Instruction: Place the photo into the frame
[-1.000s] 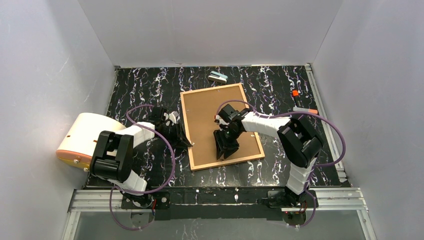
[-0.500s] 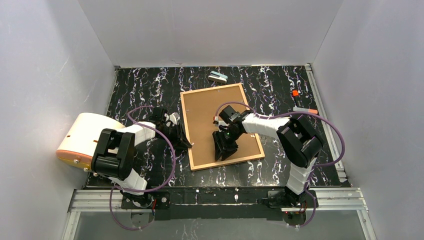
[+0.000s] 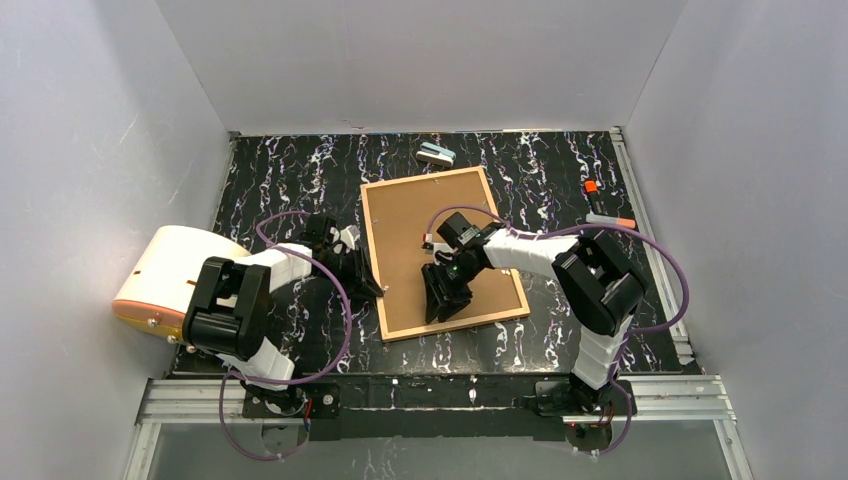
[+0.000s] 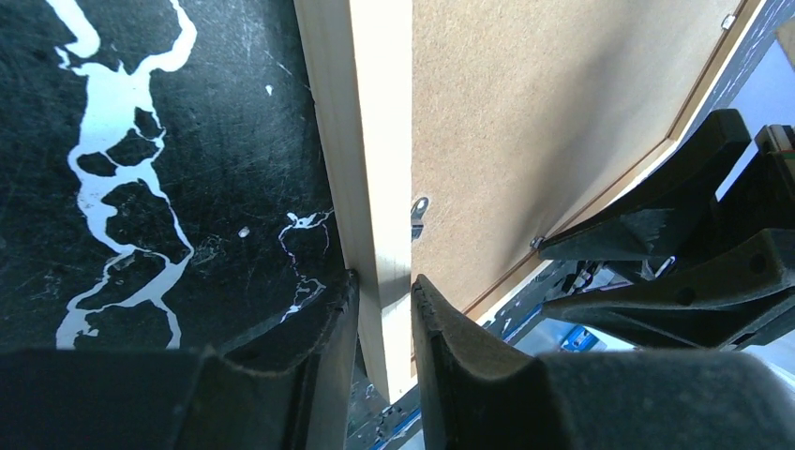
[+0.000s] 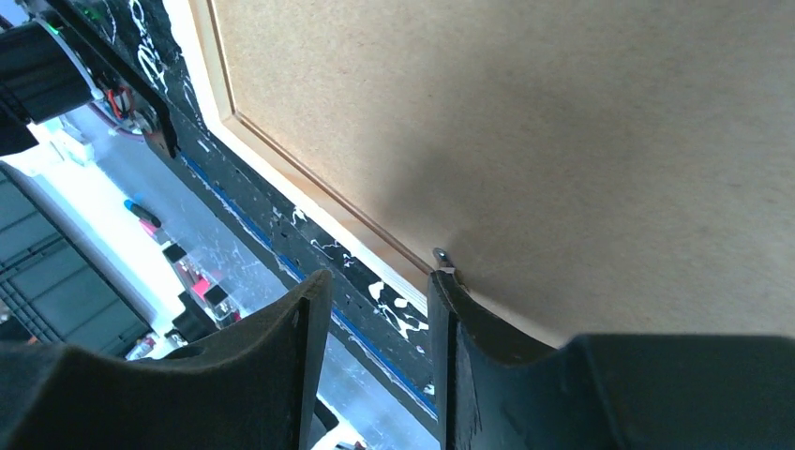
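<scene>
The frame lies face down on the black marbled table, its thin light-wood border round a plain brown backing board. The photo is hidden. My left gripper is shut on the frame's left border, one finger on the outside and one over the board. My right gripper hovers open above the board's near part. Its right fingertip touches a small metal tab by the near border. Nothing is between its fingers.
A white and orange cylinder lies at the table's left edge beside my left arm. A small teal and white object sits behind the frame. An orange-capped marker and a small red item lie at the right.
My right gripper has slid a little to the left and nearer over the backing board. The left gripper stays on the frame's edge, its jaws slightly tighter.
</scene>
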